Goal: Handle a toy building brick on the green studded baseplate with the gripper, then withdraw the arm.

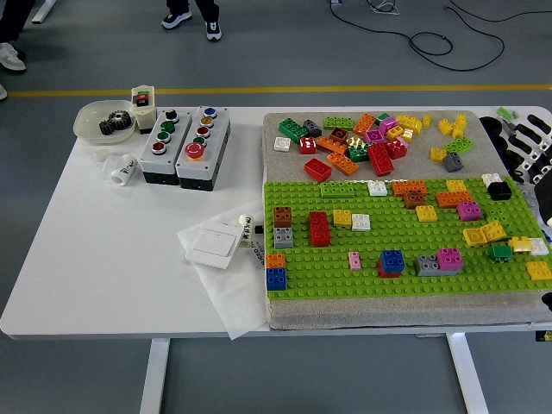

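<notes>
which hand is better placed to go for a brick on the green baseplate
The right hand, probably. It hangs at the table's right edge with fingers spread and empty, just beside the green baseplate. No left hand shows in the head view.

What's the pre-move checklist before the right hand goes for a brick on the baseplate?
1. Right hand at the table's right edge, off the green baseplate: ok.
2. Right hand holds nothing, fingers spread: ok.
3. Green baseplate lies flat on the grey mat, bricks seated: ok.
4. Bricks nearest the hand, the black brick and white brick, unobstructed: ok.
5. Loose brick pile stays behind the baseplate: ok.
6. Left arm position: cannot tell, out of view.
</notes>
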Controlling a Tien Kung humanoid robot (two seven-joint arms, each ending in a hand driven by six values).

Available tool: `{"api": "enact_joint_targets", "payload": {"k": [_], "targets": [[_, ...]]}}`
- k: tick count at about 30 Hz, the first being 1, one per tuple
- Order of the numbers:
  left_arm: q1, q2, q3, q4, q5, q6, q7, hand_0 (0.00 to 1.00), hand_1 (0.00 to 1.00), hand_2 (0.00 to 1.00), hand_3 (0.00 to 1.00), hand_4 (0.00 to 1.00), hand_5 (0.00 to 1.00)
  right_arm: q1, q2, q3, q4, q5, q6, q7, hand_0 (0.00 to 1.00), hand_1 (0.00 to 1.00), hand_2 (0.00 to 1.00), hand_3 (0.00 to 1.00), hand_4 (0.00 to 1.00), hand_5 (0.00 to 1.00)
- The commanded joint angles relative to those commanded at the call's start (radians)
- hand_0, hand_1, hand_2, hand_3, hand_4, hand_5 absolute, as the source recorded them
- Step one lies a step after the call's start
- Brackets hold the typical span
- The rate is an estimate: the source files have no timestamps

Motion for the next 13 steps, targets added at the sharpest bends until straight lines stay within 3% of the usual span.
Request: {"api": "enact_joint_targets", "payload": {"k": [13], "targets": [[-0.004,-0.008,0.023,0.000,-0.049,0.010,-0.011,0.744,0.754,0.805,0.624,0.668,0.628,0.013,-0.014,-0.012,0.001,-0.005,0.003,-0.009,0.810,0.779,0.805,0.810,0.998,0.979]]}}
